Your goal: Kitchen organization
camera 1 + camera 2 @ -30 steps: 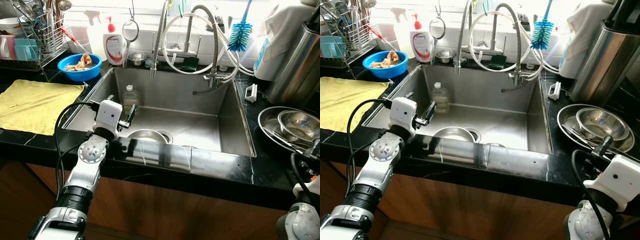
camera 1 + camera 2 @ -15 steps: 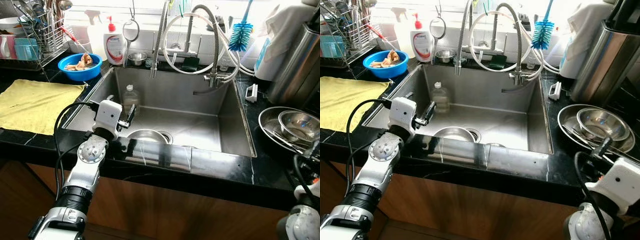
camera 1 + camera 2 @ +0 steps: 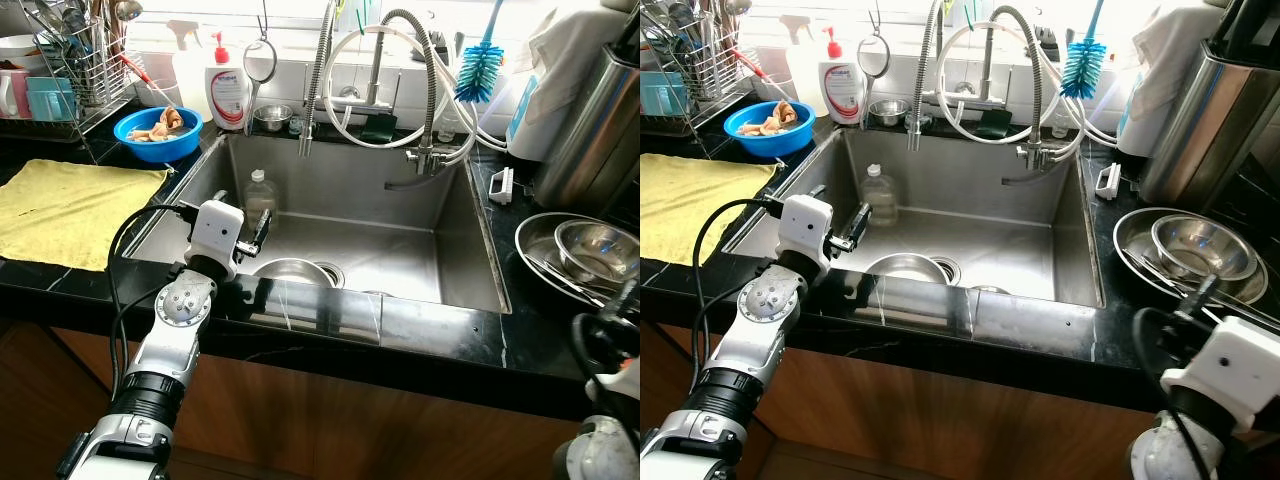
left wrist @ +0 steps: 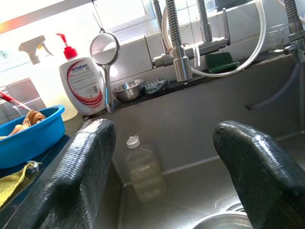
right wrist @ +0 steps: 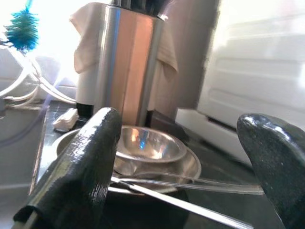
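**Sink station: both hands open, nothing held**

Landmark: the rectangular stainless steel sink (image 3: pixel 440 262), sunk in the black stone desk (image 3: pixel 430 335).

- Sink contents: a round steel bowl (image 3: pixel 292 271) on the floor beside the drain, against the near wall; a clear plastic bottle with a white cap (image 3: pixel 260 195) upright in the far left corner, long axis vertical.
- Yellow cloth (image 3: pixel 70 208) spread flat on the desk left of the sink.
- Tall brushed-steel cylinder (image 3: pixel 590 130) on the desk right of the sink, at the back.
- Round steel tray (image 3: pixel 1137 246) right of the sink, near edge; a smaller steel bowl (image 3: pixel 1200 245) sits in it, with thin utensils lying across.
- Blue plastic bowl (image 3: pixel 158 133) at the sink's far left corner, holding brownish scraps.
- White soap dispenser (image 3: pixel 228 90) on the ledge behind the sink.

Left hand (image 3: pixel 262 228): fingers spread, empty, poised over the sink's near left edge. Bottle lies straight ahead along the fingers, farther into the sink; steel bowl just below and ahead.

Right hand (image 5: pixel 181 157): fingers apart, empty, low at the desk's near edge, pointing at the tray and its bowl.

Judgement: left arm is nearer the sink items, right arm the tray. Which thing comes next cannot be told.
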Controlling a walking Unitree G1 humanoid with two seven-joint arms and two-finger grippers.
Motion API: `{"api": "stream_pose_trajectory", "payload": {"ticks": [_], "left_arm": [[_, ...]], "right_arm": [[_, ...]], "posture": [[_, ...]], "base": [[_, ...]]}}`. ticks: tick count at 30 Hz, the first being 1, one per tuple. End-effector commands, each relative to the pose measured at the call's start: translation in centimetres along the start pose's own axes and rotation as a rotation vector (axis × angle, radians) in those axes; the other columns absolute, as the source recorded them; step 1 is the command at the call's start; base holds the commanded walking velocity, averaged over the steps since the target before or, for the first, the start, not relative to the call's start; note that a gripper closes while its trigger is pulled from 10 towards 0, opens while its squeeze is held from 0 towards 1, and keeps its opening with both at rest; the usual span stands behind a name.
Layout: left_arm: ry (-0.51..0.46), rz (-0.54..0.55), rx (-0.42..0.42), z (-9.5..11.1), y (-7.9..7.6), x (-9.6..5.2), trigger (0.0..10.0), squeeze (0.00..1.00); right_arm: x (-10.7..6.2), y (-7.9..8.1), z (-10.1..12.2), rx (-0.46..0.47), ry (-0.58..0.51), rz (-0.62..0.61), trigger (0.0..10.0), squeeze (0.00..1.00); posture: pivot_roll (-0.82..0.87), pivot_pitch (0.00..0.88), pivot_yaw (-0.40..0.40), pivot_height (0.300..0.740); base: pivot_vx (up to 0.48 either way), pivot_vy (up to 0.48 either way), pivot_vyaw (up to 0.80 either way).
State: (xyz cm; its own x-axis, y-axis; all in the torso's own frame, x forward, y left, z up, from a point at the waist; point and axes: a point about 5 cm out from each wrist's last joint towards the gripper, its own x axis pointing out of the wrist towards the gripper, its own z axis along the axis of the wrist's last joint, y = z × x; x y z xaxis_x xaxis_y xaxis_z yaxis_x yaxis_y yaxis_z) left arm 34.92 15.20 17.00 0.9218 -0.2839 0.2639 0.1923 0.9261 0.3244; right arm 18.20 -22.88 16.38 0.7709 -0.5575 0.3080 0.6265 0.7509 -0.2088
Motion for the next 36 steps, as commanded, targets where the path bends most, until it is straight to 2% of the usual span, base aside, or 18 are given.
{"api": "stream_pose_trajectory", "payload": {"ticks": [1,4,7,10,13,16,20,21,22,25,36], "left_arm": [[0.008,0.003,0.002,-0.3,0.0,-0.2,10.0,0.00],[0.009,0.004,0.001,-0.3,-0.1,-0.2,10.0,0.00],[0.012,0.005,0.001,-0.4,0.0,-0.2,10.0,0.00],[0.011,0.004,0.000,-0.4,-0.1,-0.2,10.0,0.00],[0.009,0.002,-0.001,-0.3,-0.2,-0.1,10.0,0.00],[0.006,0.000,0.001,-0.3,-0.2,-0.1,10.0,0.00],[0.005,-0.002,0.005,-0.2,-0.2,0.0,10.0,0.00],[0.005,-0.002,0.007,-0.2,-0.2,0.0,10.0,0.00],[0.003,-0.005,0.011,-0.2,-0.2,0.0,10.0,0.00],[0.003,-0.006,0.014,-0.2,-0.2,-0.1,10.0,0.00],[-0.002,-0.007,0.020,-0.1,0.0,-0.1,10.0,0.00]], "right_arm": [[-0.2,-0.1,0.8,-0.049,-0.061,0.067,10.0,0.00],[-0.3,-0.9,0.6,-0.130,-0.100,0.161,10.0,0.00],[-0.3,-2.6,0.2,-0.195,-0.109,0.237,10.0,0.00],[0.0,-3.9,-0.1,-0.176,-0.088,0.260,10.0,0.00],[0.3,-4.3,0.1,-0.203,-0.100,0.292,10.0,0.00],[0.5,-5.3,-0.1,-0.142,-0.084,0.245,10.0,0.00],[0.3,-5.1,-1.0,-0.050,-0.030,0.287,10.0,0.00],[0.3,-5.1,-1.2,-0.019,-0.014,0.292,10.0,0.00],[0.3,-5.0,-1.5,0.066,0.018,0.300,10.0,0.00],[0.3,-5.0,-1.9,0.168,0.053,0.310,10.0,0.00],[0.7,-5.9,-2.3,0.216,0.061,0.313,10.0,0.00]], "posture": [[0.03,0.000,-0.022,0.740],[0.02,0.000,-0.021,0.740],[0.02,0.000,-0.020,0.740],[0.02,0.000,-0.018,0.740],[0.02,0.000,-0.015,0.740],[0.02,0.000,-0.015,0.740],[0.02,0.000,-0.013,0.740],[0.02,0.000,-0.014,0.740],[0.02,0.000,-0.012,0.740],[0.03,0.000,-0.014,0.740],[0.03,0.000,-0.013,0.740]], "base": [[0.000,0.000,0.00],[0.000,0.000,0.00],[0.000,0.000,0.00],[0.000,0.000,0.00],[0.000,0.000,0.00],[0.000,0.000,0.00],[0.000,0.000,0.00],[0.000,0.000,0.00],[0.000,0.000,0.00],[0.000,0.000,0.00],[0.000,0.000,0.00]]}}
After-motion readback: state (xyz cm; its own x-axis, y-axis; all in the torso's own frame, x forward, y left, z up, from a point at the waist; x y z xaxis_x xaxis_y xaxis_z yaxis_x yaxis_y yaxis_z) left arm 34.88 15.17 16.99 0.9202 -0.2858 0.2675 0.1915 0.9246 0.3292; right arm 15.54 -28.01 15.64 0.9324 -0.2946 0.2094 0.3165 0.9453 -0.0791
